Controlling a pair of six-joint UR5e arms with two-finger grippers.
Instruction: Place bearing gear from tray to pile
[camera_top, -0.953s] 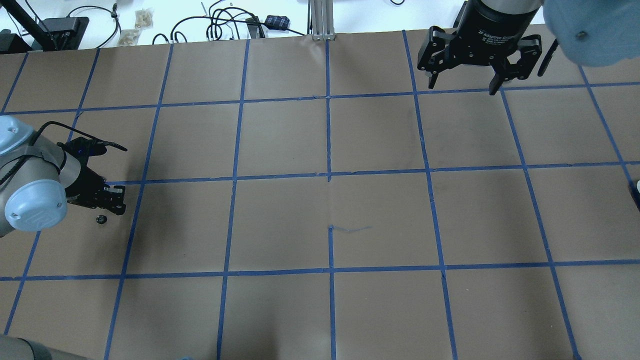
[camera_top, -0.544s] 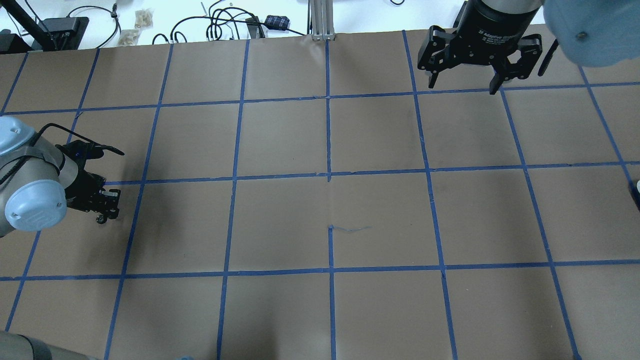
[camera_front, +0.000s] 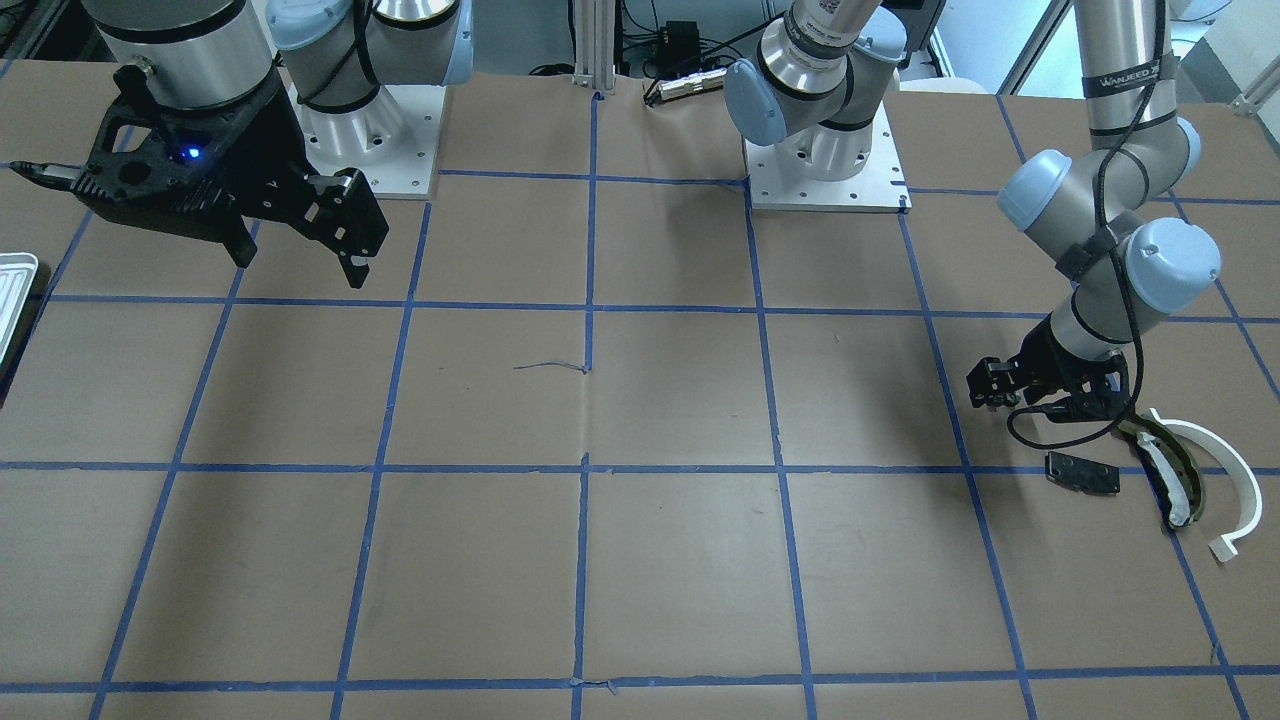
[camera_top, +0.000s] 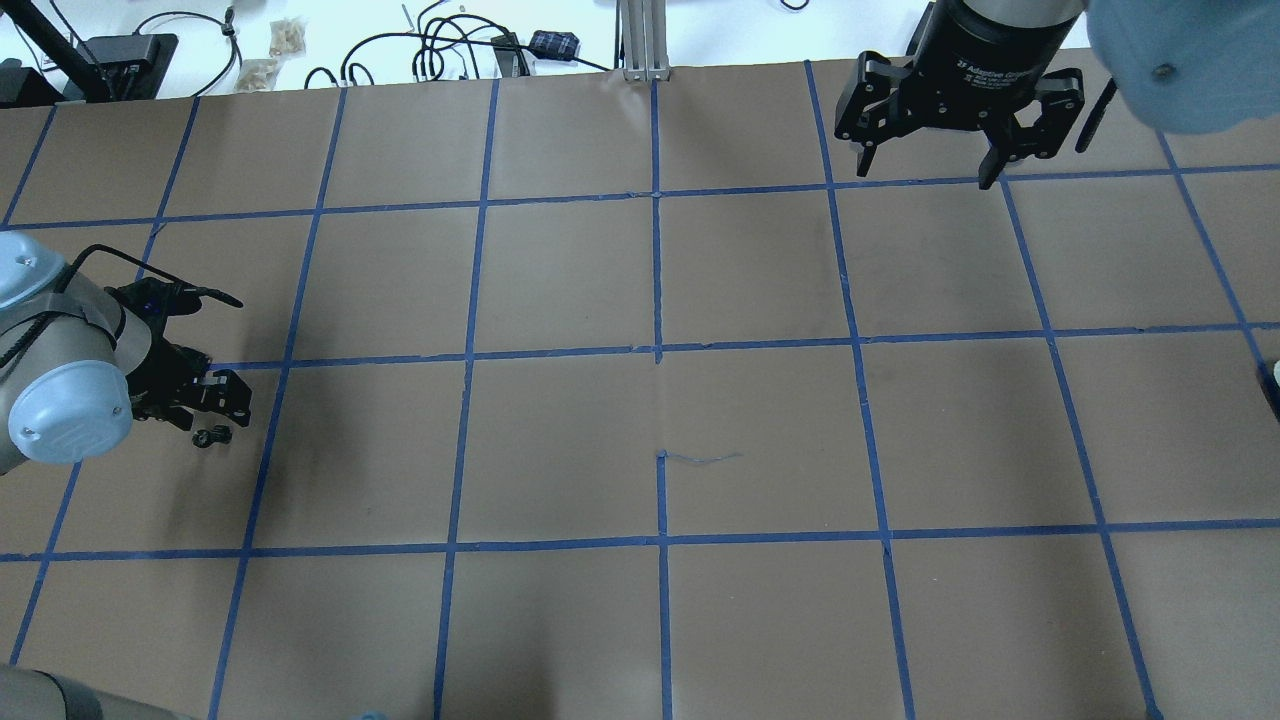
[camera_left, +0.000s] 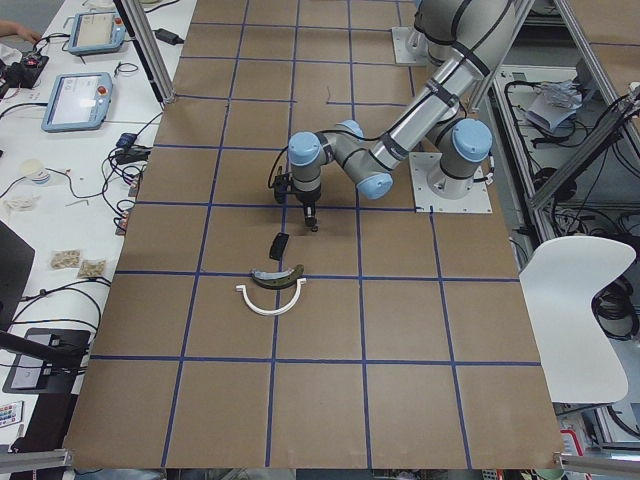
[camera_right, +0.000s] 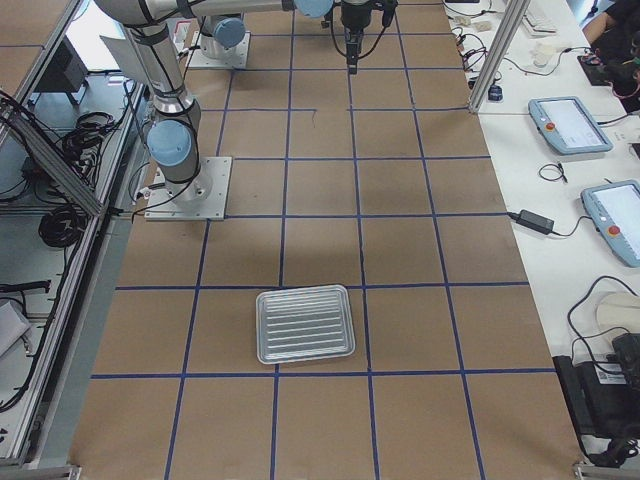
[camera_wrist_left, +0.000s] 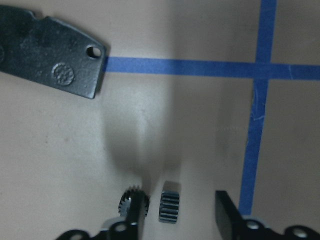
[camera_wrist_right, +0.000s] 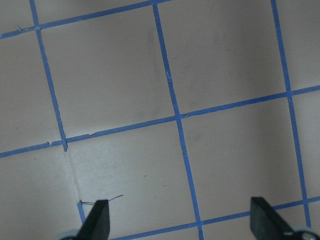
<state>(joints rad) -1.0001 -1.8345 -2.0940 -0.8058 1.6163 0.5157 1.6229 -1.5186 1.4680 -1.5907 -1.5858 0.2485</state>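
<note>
The bearing gear, a small dark toothed part, lies on the brown table between the fingers of my left gripper, which is open. A second toothed end sits against the left finger. In the overhead view the gear lies just beside my left gripper. The pile lies close by: a flat black plate, a dark olive curved piece and a white arc. The silvery ribbed tray stands far off at the table's other end. My right gripper is open and empty, held high.
The black plate fills the upper left of the left wrist view, near a blue tape cross. The table is brown paper with a blue tape grid. Cables and devices lie beyond the far edge.
My left gripper shifted slightly left over the gear, then opened. The gear now shows more fully beside its fingers. The right arm has barely moved.
</note>
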